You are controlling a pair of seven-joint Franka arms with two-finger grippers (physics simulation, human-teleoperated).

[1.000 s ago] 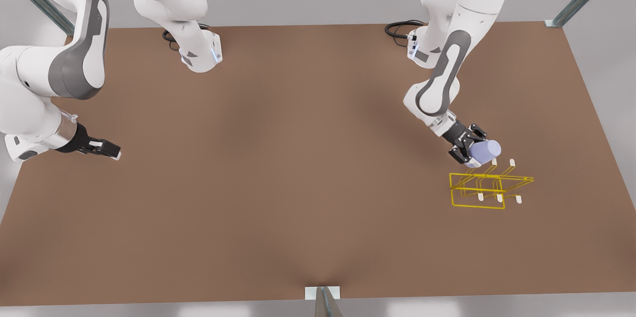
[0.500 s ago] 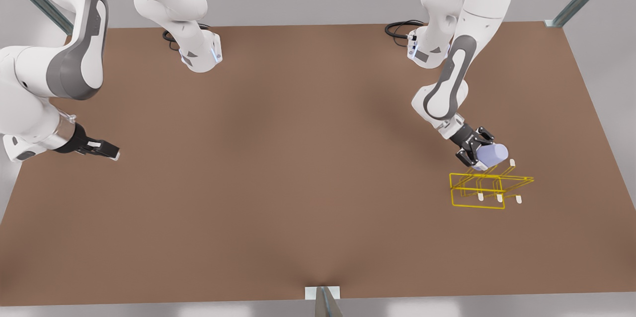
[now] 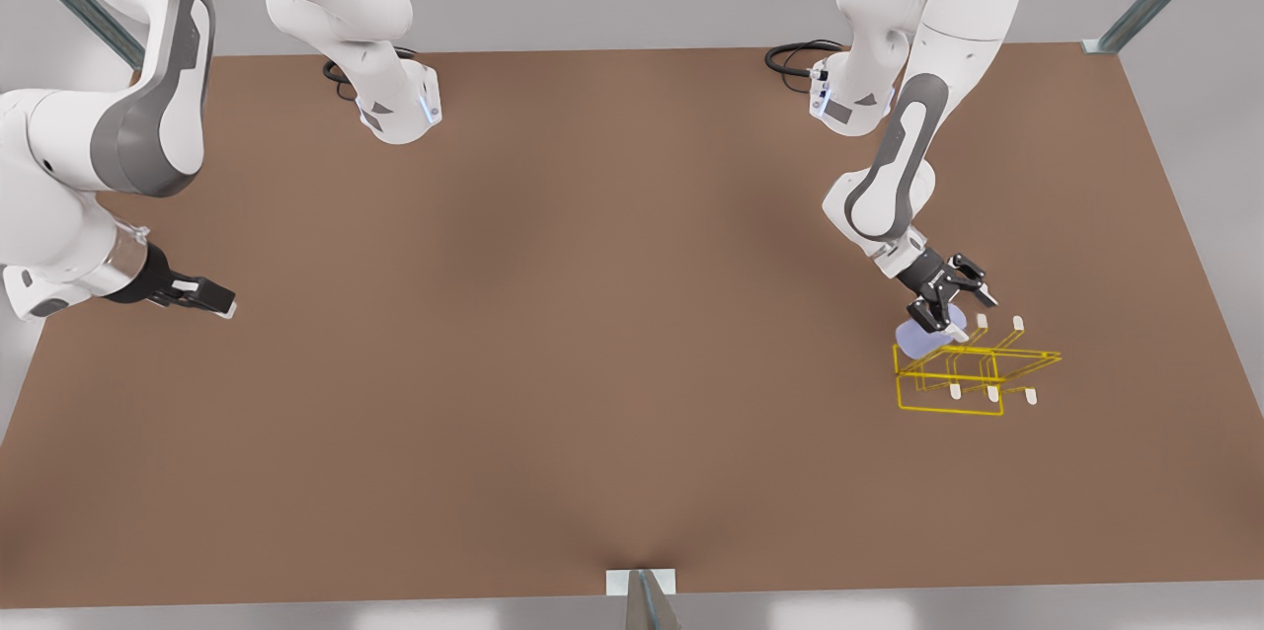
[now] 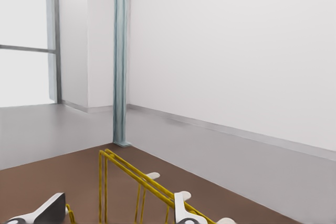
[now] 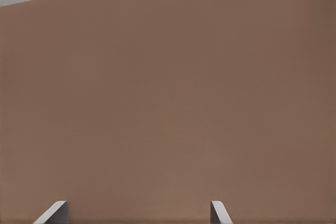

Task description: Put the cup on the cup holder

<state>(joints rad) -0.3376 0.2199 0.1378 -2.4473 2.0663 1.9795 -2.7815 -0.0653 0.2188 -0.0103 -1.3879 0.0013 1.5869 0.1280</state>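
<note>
Lavender cup [image 3: 916, 340] sitting at the yellow cup holder [image 3: 973, 375], lower right of frame, just below left gripper [image 3: 956, 302], fingers released. Right gripper [image 3: 219, 298] idle far left over the counter [image 3: 553, 334], fingers spread too.

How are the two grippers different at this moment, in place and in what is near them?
The left gripper is at the front view's right, close above the cup and the cup holder; the right gripper waits at the front view's left over the bare table. The left gripper slants down toward the cup holder; the right gripper points down more steeply. Both are open and hold nothing.
</note>
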